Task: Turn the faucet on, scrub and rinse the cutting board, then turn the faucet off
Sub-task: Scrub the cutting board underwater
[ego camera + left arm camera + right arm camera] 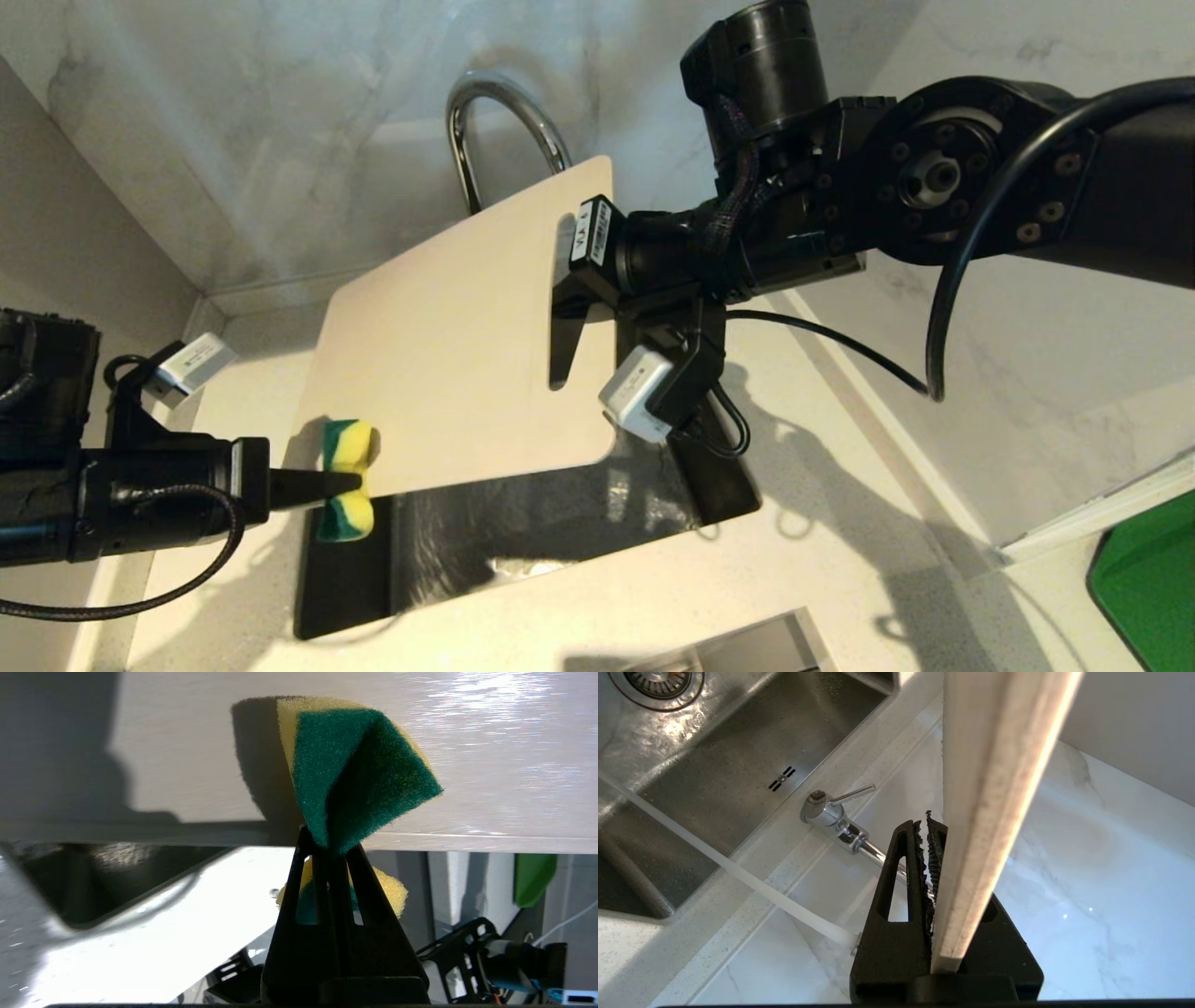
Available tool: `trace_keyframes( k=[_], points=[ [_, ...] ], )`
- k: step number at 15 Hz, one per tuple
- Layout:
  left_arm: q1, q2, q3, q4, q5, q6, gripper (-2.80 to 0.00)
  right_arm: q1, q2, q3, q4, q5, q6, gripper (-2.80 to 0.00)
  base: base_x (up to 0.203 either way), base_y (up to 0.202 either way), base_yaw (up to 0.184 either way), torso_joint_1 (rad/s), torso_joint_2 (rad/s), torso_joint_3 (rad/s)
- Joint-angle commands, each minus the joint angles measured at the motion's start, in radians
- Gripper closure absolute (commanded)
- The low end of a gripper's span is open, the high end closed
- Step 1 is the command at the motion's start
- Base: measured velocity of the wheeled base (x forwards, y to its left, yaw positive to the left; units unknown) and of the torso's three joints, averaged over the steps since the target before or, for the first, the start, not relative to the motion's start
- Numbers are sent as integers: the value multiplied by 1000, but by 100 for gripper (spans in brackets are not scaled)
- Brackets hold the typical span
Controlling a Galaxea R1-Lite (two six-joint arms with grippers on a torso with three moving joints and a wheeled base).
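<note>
Scrubbing step: left gripper [347,483] clamped on sponge [347,478] at cutting board [448,355] edge, right gripper [936,858] pinching board over sink [738,756]; next, likely rubbing across face.

Faucet [504,131] base behind cutting board [448,355]

The cutting board [990,826] is seen edge-on, clamped between the right gripper's [941,882] fingers. Beyond it, the faucet [831,812] pours a water stream [728,868] into the sink [738,756].
</note>
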Motion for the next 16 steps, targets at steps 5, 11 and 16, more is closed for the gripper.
trace_keyframes(
  k=[5,11,16],
  points=[
    [292,27,122,-50,-136,124,0,1,-8,2,1,4,-14,0,0,0,0,0,0,0],
    [413,47,119,-58,-185,190,0,1,-37,59,1,3,-13,0,0,0,0,0,0,0],
    [454,33,74,-62,-210,191,0,0,-42,79,1,5,-14,0,0,0,0,0,0,0]
  ],
)
